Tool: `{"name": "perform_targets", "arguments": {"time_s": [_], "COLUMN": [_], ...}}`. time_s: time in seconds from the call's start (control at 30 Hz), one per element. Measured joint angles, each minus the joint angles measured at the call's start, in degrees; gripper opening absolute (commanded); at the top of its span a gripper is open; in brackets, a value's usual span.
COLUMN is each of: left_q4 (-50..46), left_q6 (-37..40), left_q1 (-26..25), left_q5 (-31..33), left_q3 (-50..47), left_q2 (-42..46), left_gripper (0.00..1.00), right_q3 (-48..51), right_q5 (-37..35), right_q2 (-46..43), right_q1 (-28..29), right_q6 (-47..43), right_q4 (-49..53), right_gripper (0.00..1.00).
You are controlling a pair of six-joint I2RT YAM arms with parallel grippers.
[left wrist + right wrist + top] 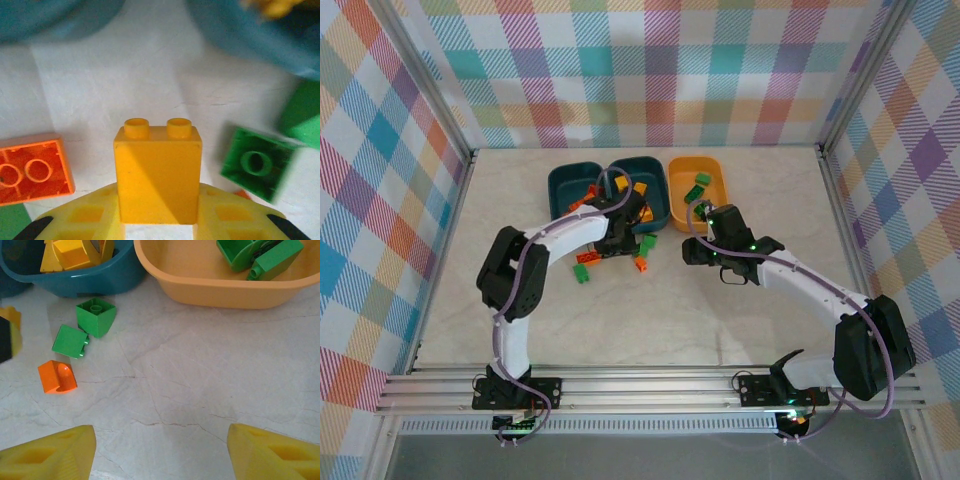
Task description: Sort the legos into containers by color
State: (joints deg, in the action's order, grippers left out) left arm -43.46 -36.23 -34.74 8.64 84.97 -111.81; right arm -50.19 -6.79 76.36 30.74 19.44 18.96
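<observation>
A yellow lego (157, 172) is on its side, studs pointing forward, and my left gripper (157, 220) is shut on it, a yellow finger (82, 217) pressed to each side. In the top view the left gripper (618, 238) sits just in front of the two teal containers (572, 180) (655, 178). An orange lego (32, 170) lies to its left and green legos (257, 162) (302, 120) to its right. My right gripper (160, 455) hangs open over bare table in front of the orange-yellow container (220, 290), which holds green legos (260, 257).
Loose green legos (96, 316) (70, 341) and an orange one (57, 376) lie left of the right gripper. The nearer teal container (90, 280) holds yellow legos (75, 252). Plaid walls (380, 200) enclose the table on three sides.
</observation>
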Motion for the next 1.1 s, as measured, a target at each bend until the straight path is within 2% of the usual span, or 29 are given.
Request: {"name": "perform_targets", "arguments": {"time_s": [0.2, 0.3, 0.33, 0.43, 0.6, 0.73, 0.83, 0.97, 1.1], "left_q4": [-1.7, -2.1, -2.3, -3.2, -4.1, -4.6, -4.6, -5.4, -6.6], "left_q6": [4.7, 6.9, 7.4, 8.7, 9.1, 9.0, 9.0, 9.2, 9.5], "left_q1": [1.7, 3.8, 5.0, 7.4, 9.7, 10.5, 10.5, 10.5, 10.5], "left_q5": [-1.0, -2.9, -3.3, -4.8, -7.8, -10.4, -12.8, -14.2, -14.1], "left_q3": [14.0, 23.1, 28.4, 36.7, 43.5, 45.3, 45.9, 48.5, 51.5], "left_q2": [-1.2, -4.9, -7.8, -14.2, -22.0, -25.8, -27.6, -29.1, -28.9], "left_gripper": [0.31, 0.31, 0.31, 0.32, 0.34, 0.37, 0.43, 0.68, 0.72], "right_q3": [3.2, 5.3, 5.9, 7.0, 7.1, 7.1, 7.1, 7.1, 7.1], "right_q5": [0.0, 0.4, 0.6, 0.9, 1.1, 1.4, 1.5, 1.9, 2.1], "right_q2": [0.0, 0.0, 0.0, -0.2, -2.0, -2.5, -2.5, -2.5, -2.5], "right_q1": [0.0, 0.0, 0.0, 0.0, 0.0, 0.0, 0.0, 0.0, 0.0], "right_q6": [1.3, 2.4, 2.6, 3.3, 3.9, 4.2, 4.4, 5.1, 5.4], "right_q4": [-2.5, -2.9, -3.0, -3.0, -2.9, -2.9, -2.9, -2.9, -2.8], "right_gripper": [0.69, 0.70, 0.70, 0.70, 0.70, 0.70, 0.70, 0.70, 0.71]}}
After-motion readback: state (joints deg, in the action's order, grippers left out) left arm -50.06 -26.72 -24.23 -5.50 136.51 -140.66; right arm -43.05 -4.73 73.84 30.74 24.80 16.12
